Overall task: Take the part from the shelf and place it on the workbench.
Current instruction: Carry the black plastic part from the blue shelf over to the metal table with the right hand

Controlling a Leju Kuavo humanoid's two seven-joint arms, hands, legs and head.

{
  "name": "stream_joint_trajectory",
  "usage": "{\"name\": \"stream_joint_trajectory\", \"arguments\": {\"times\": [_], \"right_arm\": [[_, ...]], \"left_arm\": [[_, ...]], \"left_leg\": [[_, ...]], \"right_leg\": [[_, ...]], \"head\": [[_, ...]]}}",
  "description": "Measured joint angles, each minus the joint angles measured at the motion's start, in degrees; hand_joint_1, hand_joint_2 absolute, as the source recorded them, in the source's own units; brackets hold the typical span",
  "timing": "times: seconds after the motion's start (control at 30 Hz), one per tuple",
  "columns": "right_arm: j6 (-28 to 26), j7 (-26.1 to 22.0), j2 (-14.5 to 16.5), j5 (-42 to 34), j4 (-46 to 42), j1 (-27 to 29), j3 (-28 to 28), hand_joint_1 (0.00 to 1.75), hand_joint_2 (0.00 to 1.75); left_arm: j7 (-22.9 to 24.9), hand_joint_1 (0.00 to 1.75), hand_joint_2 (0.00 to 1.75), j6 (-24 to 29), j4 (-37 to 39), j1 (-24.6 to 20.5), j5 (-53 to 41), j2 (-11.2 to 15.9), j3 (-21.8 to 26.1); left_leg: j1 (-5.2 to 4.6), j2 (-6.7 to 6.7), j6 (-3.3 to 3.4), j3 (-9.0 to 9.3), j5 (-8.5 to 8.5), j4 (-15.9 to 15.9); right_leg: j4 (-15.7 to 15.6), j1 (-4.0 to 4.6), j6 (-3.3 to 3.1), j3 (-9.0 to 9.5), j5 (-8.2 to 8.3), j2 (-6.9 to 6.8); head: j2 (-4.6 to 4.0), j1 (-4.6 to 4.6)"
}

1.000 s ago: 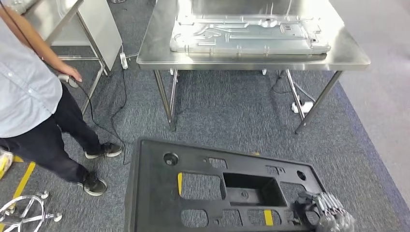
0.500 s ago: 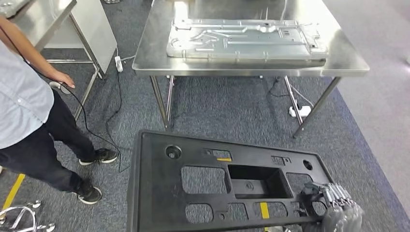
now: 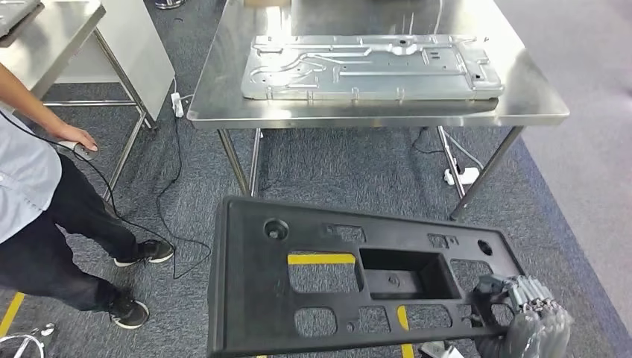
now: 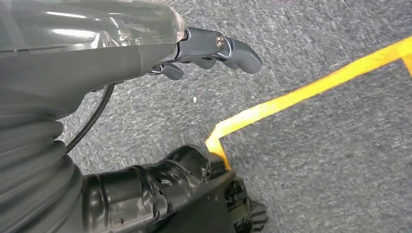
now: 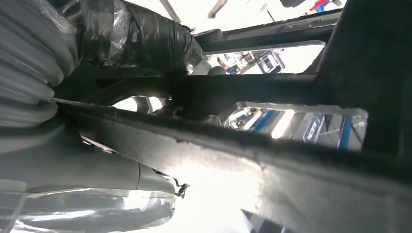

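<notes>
I carry a large flat black plastic part [image 3: 253, 298] with several cutouts, held low in front of me over the carpet. My right hand [image 3: 522, 313] grips its near right corner. In the right wrist view the tape-wrapped thumb of my right hand [image 5: 141, 34] presses on a rib of the black part [image 5: 291, 160]. My left hand [image 4: 145, 53] hangs over grey carpet with a yellow line, fingers stretched out; whether it touches the part is unclear. The steel workbench [image 3: 223, 97] stands ahead.
A big silver stamped metal panel [image 3: 369, 66] covers much of the workbench top. A person [image 3: 30, 171] stands at the left, one hand holding a corded device beside a second steel table [image 3: 45, 30]. Cables and a power strip [image 3: 462, 177] lie under the workbench.
The whole view has shifted: the workbench shows larger and lower in the picture, the person further left. The black part stays in my right hand's grip.
</notes>
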Motion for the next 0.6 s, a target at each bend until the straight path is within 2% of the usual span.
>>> {"name": "stream_joint_trajectory", "arguments": {"times": [0.03,0.1,0.13,0.17,0.2,0.27,0.3,0.33,0.4,0.47,0.5,0.53,0.6], "right_arm": [[0.0,0.0,0.0,0.0,-0.1,-0.2,0.0,1.75,1.75],[0.0,0.1,-0.1,0.0,-0.1,-0.4,0.0,1.75,1.75],[0.0,0.2,-0.1,-0.1,-0.1,-0.5,0.0,1.75,1.75],[0.0,0.3,-0.1,-0.1,-0.1,-0.5,0.0,1.75,1.75],[0.0,0.4,-0.2,-0.2,-0.1,-0.6,0.0,1.75,1.75],[0.0,0.5,-0.4,-0.4,-0.1,-0.8,0.0,1.75,1.75],[0.0,0.5,-0.4,-0.5,-0.1,-0.9,0.0,1.75,1.75],[0.0,0.6,-0.5,-0.5,-0.1,-1.0,-0.1,1.75,1.75],[0.0,0.6,-0.6,-0.6,0.0,-1.2,-0.1,1.75,1.75],[0.0,0.7,-0.8,-0.6,0.1,-1.3,-0.1,1.75,1.75],[0.0,0.7,-0.9,-0.7,0.1,-1.5,-0.1,1.75,1.75],[0.0,0.7,-1.0,-0.7,0.1,-1.6,-0.2,1.75,1.75],[0.0,0.7,-1.2,-0.7,0.1,-1.8,-0.3,1.75,1.75]], "left_arm": [[0.0,0.00,1.75,0.0,0.0,0.0,0.0,0.0,0.0],[0.0,0.00,1.75,0.0,0.0,0.0,-0.1,0.0,0.0],[0.0,0.00,1.75,0.0,0.0,0.1,-0.2,0.0,0.0],[0.0,0.00,1.75,0.0,0.0,0.2,-0.2,0.0,0.0],[0.0,0.00,1.75,0.0,0.0,0.3,-0.3,0.0,0.0],[0.0,0.00,1.75,0.0,0.0,0.4,-0.4,0.1,0.0],[0.0,0.00,1.75,0.0,0.0,0.3,-0.4,0.2,0.0],[0.0,0.00,1.75,0.1,0.0,0.2,-0.4,0.2,0.0],[0.0,0.00,1.75,0.1,0.0,0.1,-0.4,0.4,-0.1],[0.0,0.00,1.75,0.2,0.0,0.4,-0.4,0.4,-0.2],[0.0,0.00,1.75,0.2,0.0,0.4,-0.4,0.4,-0.2],[0.1,0.00,1.75,0.2,0.0,0.3,-0.4,0.4,-0.2],[0.1,0.00,1.75,0.2,0.0,0.1,-0.4,0.3,-0.2]], "left_leg": [[0.05,0.00,-0.08,-1.70,-0.94,3.1],[0.04,-0.01,-0.15,-6.40,-3.60,10.3],[0.01,-0.01,-0.08,-8.42,-4.34,12.5],[-0.07,-0.01,0.11,-9.68,-4.04,13.1],[-0.22,-0.02,0.50,-10.01,-2.43,11.7],[-0.86,0.01,1.95,-8.60,2.96,5.2],[-1.29,0.06,2.68,-7.93,4.54,2.3],[-1.73,0.09,3.23,-7.35,5.38,0.1],[-2.31,0.11,3.85,-6.77,5.20,-1.9],[-2.15,0.15,4.27,-5.03,6.00,-3.7],[-1.96,0.20,4.35,-4.12,6.19,-4.3],[-1.73,0.21,4.36,-3.37,6.35,-4.8],[-1.50,0.16,4.22,-2.74,5.97,-5.0]], "right_leg": [[-0.2,0.05,-0.35,0.52,-0.24,-0.01],[-0.2,0.40,-0.86,1.24,-0.92,-0.01],[-0.2,0.64,-1.02,1.63,-1.30,0.06],[-0.2,0.91,-1.13,2.13,-1.72,0.15],[-0.2,1.19,-1.20,2.73,-2.15,0.23],[-0.3,1.54,-1.23,3.98,-3.08,0.29],[-0.4,1.57,-1.13,4.37,-3.47,0.29],[-0.5,1.40,-0.91,4.53,-3.78,0.27],[-0.3,1.05,-0.20,4.96,-3.59,0.20],[0.5,0.87,0.34,5.44,-3.43,0.11],[1.6,0.83,0.51,5.06,-3.79,0.12],[3.9,0.71,0.76,3.83,-4.60,0.13],[10.0,0.29,1.52,-0.27,-7.17,0.13]], "head": [[0.00,-0.04],[-0.01,-0.10],[-0.01,-0.09],[-0.01,-0.10],[-0.01,-0.10],[-0.01,-0.02],[-0.01,0.09],[-0.01,0.15],[-0.01,0.21],[0.00,0.14],[0.00,0.16],[0.00,0.17],[-0.01,0.22]]}}
